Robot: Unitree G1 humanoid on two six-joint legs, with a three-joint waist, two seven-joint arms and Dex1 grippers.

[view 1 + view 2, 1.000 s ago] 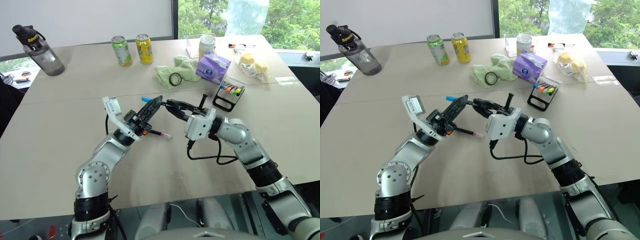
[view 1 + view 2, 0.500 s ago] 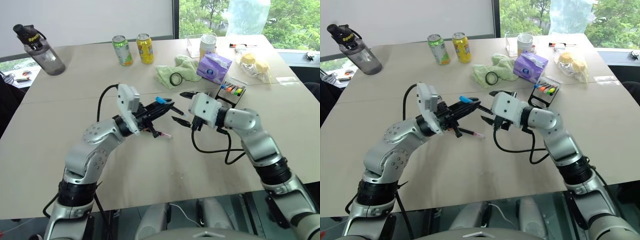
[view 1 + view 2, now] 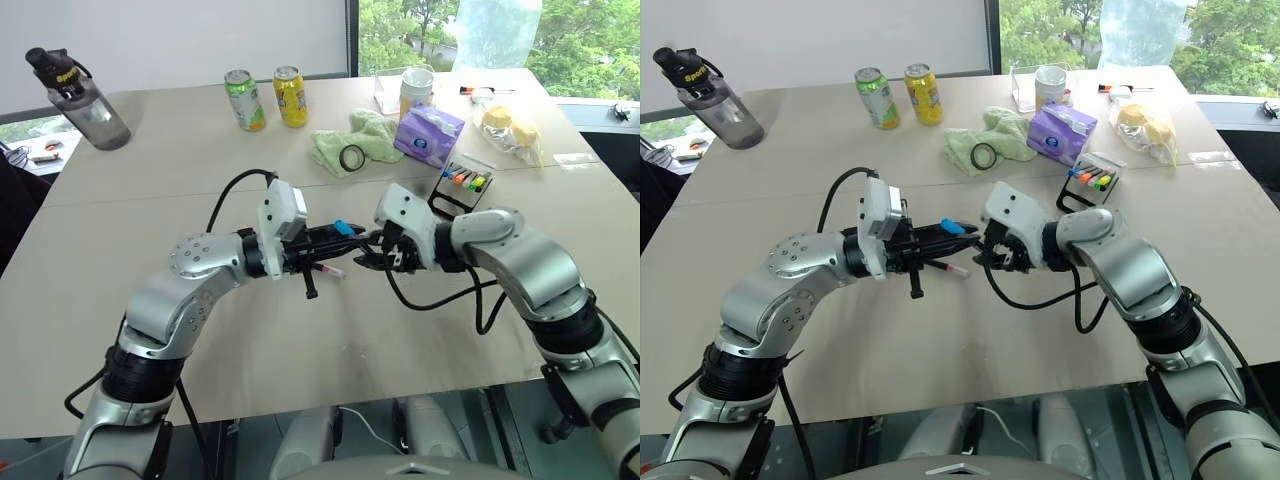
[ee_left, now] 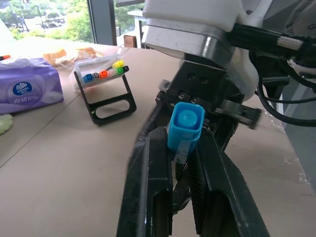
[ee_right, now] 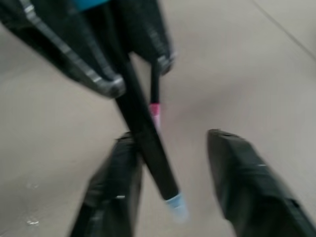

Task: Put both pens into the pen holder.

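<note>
Handover is the step in hand, by my judgement: the left gripper [image 3: 335, 240] is clamped on the blue-ended pen [image 4: 184, 124], held level above the table [image 3: 120, 290], while the right gripper [image 5: 173, 187] faces it with its jaws apart, the pen's black barrel running down between the two fingers and lying against one of them. The pink-ended pen [image 3: 328, 269] lies flat on the table just beneath the two grippers, untouched. The pen holder [image 3: 459, 188], a small black open-frame box with orange, green and yellow marker tips showing, stands well apart from them on the robot's right, near the purple tissue pack [image 3: 427, 135]. Next, the right fingers likely need to close squarely on the thin round barrel before the left lets go; a smooth, slim plastic shaft like this could twist or slip in a loose pinch. The blue cap looks blocky and matte, the table pale and smooth.
</note>
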